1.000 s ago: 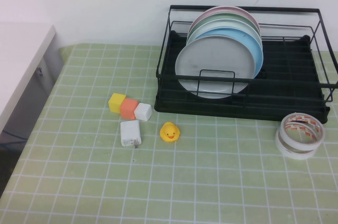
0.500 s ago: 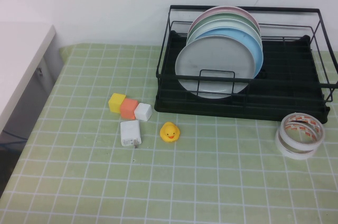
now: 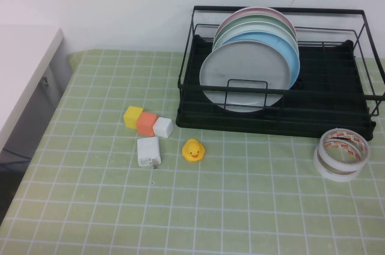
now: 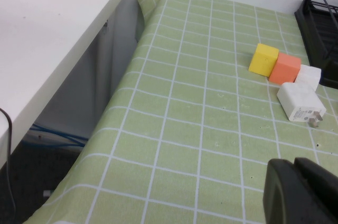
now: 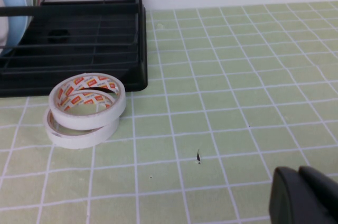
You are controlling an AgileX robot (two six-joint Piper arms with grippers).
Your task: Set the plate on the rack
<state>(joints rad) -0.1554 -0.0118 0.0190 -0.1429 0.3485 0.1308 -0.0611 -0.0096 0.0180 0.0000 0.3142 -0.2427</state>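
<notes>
red marks on tape rolls possibly lettering, unreadable, charger print illegible

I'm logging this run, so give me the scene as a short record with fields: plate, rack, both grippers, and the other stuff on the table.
plate: grey plate, upright, frontmost in the rack
rack: black wire rack, also holding blue, green and pink plates
left gripper: shut, over the table's left part, holding nothing
right gripper: shut, near the tape rolls, holding nothing
loose items: three cubes, white charger, yellow duck
</notes>
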